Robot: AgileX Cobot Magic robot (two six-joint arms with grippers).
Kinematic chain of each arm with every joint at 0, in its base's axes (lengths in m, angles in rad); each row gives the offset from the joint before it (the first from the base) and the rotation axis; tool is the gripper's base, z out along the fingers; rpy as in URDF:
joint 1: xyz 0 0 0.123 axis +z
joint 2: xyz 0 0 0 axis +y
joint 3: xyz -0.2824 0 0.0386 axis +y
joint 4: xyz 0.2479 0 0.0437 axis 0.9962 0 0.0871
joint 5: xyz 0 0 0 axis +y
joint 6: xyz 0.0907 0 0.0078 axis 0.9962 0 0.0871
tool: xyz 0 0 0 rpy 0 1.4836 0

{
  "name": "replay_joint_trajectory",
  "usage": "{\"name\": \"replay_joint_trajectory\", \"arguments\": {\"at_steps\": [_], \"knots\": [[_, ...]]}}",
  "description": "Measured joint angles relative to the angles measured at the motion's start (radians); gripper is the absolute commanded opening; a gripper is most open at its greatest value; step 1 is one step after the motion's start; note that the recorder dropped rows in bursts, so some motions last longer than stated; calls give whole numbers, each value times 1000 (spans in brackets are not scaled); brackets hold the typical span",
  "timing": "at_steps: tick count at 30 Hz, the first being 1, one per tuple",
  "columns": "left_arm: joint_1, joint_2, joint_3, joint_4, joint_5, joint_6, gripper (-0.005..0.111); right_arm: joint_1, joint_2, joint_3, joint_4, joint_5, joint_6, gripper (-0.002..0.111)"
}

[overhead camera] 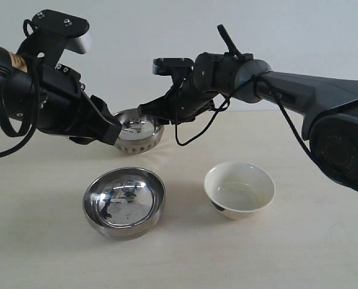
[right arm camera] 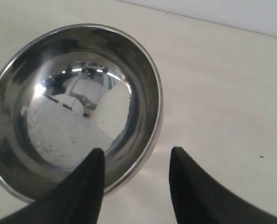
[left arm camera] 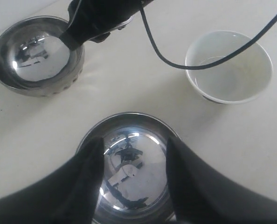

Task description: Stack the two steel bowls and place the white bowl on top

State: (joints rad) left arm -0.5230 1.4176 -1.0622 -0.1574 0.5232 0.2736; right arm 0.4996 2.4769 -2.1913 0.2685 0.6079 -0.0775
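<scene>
Both grippers, we noted, stood spread and empty. The right gripper (right arm camera: pixel 137 150) straddled the dimpled steel bowl (right arm camera: pixel 78 107) at its rim; the left gripper (left arm camera: pixel 134 142) hovered near the plain steel bowl (overhead camera: pixel 125 198).

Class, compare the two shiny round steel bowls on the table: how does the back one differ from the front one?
The back steel bowl has dimples round its lower side; the front steel bowl is smooth. The front bowl looks wider. The right gripper, jaws open, straddles the back bowl's rim; no gripper holds the front bowl. Both are mirror-bright, upright and empty.
</scene>
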Motion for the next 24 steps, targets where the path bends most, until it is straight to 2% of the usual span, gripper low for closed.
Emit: {"name": "replay_joint_trajectory", "arguments": {"at_steps": [16,18,22,24], "knots": [[0,20,0,0,22,0,41,0,36,-2,4,3,6,39],[0,36,0,0,25,0,41,0,46,-2,8,3,6,32],[0,41,0,4,25,0,41,0,50,-2,10,3,-9,3],[0,41,0,11,25,0,41,0,50,-2,12,1,-24,0]]}}
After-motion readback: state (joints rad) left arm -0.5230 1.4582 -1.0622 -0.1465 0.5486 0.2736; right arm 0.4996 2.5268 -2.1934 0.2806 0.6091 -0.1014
